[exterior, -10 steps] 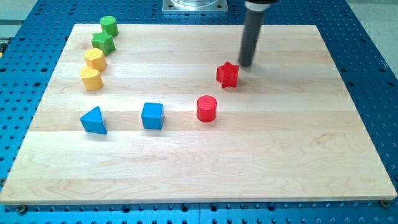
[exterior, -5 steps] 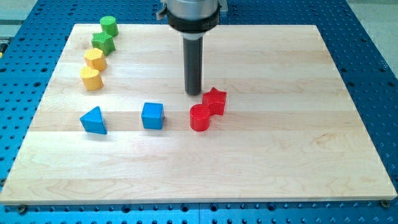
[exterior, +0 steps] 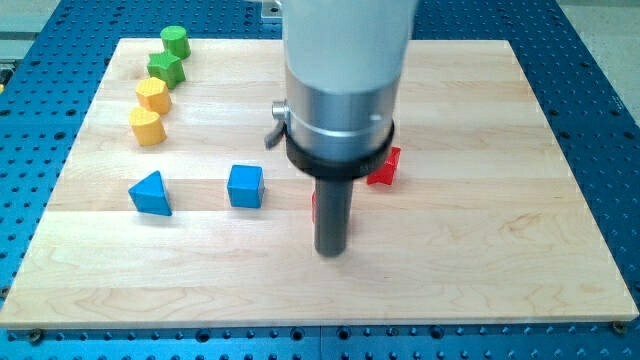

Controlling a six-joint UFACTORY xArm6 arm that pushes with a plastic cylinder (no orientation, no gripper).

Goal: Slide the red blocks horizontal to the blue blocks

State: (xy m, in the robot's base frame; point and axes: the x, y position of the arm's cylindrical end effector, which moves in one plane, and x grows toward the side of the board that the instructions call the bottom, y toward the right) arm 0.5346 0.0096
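Observation:
My tip (exterior: 331, 251) rests on the board at the view's lower middle. A red block (exterior: 316, 206), mostly hidden behind the rod, shows as a sliver just above and left of the tip. A second red block (exterior: 385, 170), its shape partly hidden by the arm, lies up and to the right of the tip. A blue cube (exterior: 245, 186) lies to the left of the rod. A blue triangle (exterior: 151, 193) lies further left, level with the cube.
Two green blocks (exterior: 174, 42) (exterior: 166, 69) and two yellow blocks (exterior: 153, 96) (exterior: 146, 126) stand in a column at the wooden board's (exterior: 500, 250) upper left. The arm's large silver body (exterior: 340, 80) hides the board's upper middle.
The rod has moved down the view, from above the red pair to below them. The arm's body now hides most of one red block. One red block has shifted to the right.

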